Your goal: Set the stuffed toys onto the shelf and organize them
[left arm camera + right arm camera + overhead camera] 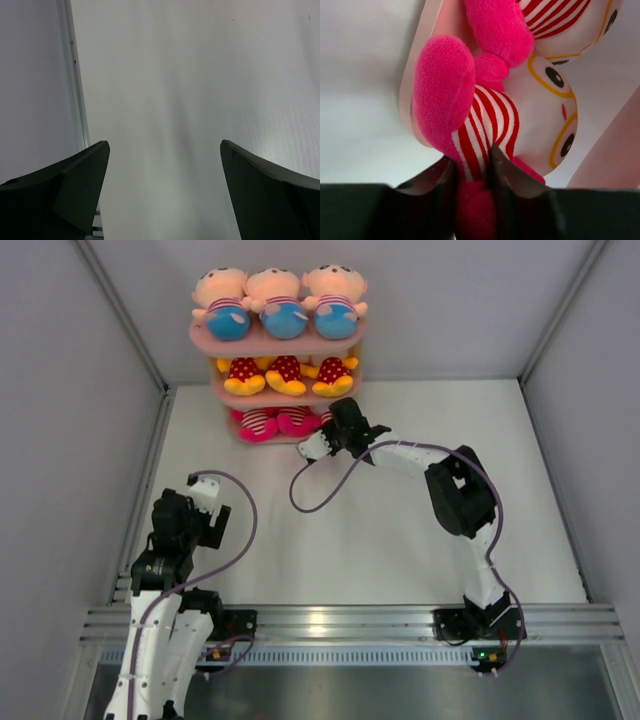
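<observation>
Snugly, right tool (471,159) pinches fuzzy pink-striped toy (487,112).

We see a white bench (390,540) boxed in by plain grey walls (70,410) on the left, right and far sides. Along its near edge lies a ribbed metal rail (340,622), and a thin metal strip (147,470) runs where bench meets left wall.

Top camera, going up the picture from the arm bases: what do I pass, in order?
Open left gripper → pink-tufted, red-striped plush toys on the pink shelf's lowest board → yellow-orange plush toys with red dotted bodies → peach-headed plush dolls in blue pants.
</observation>
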### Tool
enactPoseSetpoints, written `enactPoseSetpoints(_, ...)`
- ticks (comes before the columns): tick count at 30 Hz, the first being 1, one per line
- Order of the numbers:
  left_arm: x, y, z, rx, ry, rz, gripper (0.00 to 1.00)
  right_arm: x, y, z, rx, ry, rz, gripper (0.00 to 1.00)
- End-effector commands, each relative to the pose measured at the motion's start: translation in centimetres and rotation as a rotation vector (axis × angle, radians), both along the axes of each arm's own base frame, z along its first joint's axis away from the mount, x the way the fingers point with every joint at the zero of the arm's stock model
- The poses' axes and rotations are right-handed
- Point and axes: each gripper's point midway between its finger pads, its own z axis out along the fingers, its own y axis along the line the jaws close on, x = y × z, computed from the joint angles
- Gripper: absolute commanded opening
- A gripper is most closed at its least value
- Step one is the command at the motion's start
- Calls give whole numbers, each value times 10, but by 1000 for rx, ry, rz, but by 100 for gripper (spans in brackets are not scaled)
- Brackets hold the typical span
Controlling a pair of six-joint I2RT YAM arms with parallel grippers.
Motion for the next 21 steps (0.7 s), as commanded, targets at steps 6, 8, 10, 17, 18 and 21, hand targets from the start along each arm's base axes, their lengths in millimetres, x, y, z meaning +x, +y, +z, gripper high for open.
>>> enactPoseSetpoints(6,8,0,3,-8,-32,-4,98,4,2,28,155,-21,-22,62)
enactPoseSetpoints(8,8,-1,3,-6,-30,-7,98,-1,2,36,175,-27,-24,66)
enactPoseSetpoints(10,8,-1,2,-6,-28,-11,98,-6,4,46,196,-40,-19,69)
enactPoseSetpoints(17,7,-1,3,-6,-36,-10,98,-32,8,72,332,-49,-41,99)
enactPoseSetpoints(18,7,-1,3,-7,-36,-9,98,-34,9,73,367,-26,-58,99)
enactPoseSetpoints(21,7,-1,6,-7,-45,-11,98,-31,4,66,339,-30,-84,99)
